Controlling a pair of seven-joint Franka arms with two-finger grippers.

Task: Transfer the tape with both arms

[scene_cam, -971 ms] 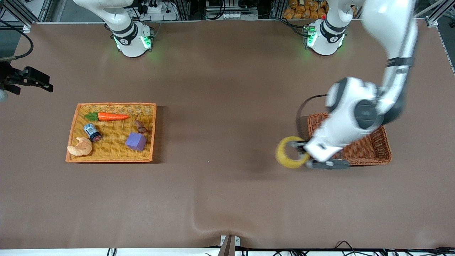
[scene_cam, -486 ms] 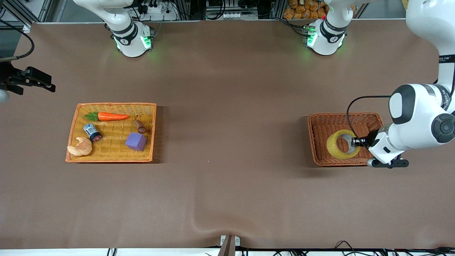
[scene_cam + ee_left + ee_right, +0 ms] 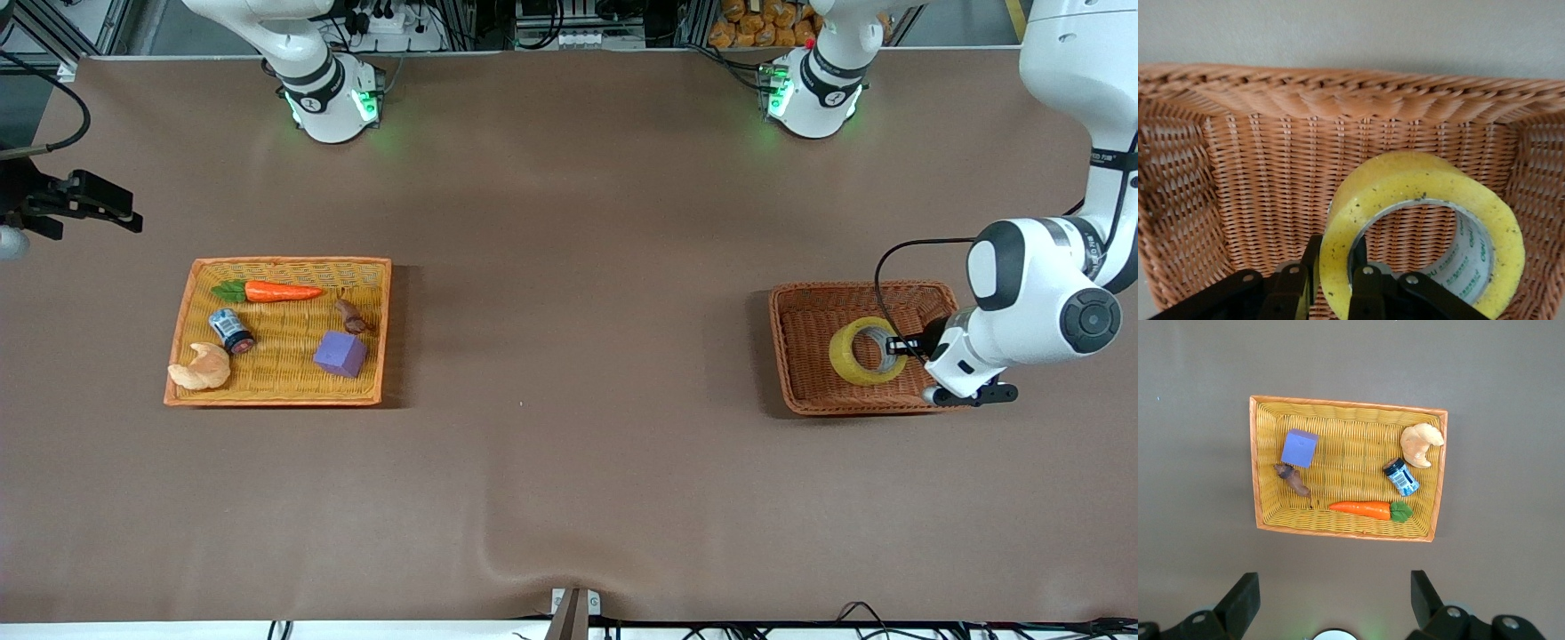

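Note:
The tape [image 3: 845, 357], a yellowish ring with a grey-white core, is inside the brown wicker basket [image 3: 782, 356] at the left arm's end of the table. My left gripper [image 3: 898, 347] is shut on the ring's wall, one finger inside the core and one outside. In the left wrist view the tape [image 3: 1425, 180] lies roughly flat in my left gripper [image 3: 1336, 252] over the basket's floor [image 3: 1271, 167]. I cannot tell if it touches the floor. My right gripper [image 3: 120, 212] waits open and empty, high above the right arm's end of the table; its fingers [image 3: 1241, 600] stand wide apart.
A yellow wicker tray [image 3: 284, 262] toward the right arm's end holds a purple cube [image 3: 340, 354], a small blue-white can [image 3: 231, 330], a carrot [image 3: 280, 291], a croissant [image 3: 202, 367] and a small brown item [image 3: 353, 316]. The tray [image 3: 1345, 403] shows below the right wrist camera.
My left arm carried the tape from beside the brown basket to over it, then lowered it into the basket. The right arm has hardly moved.

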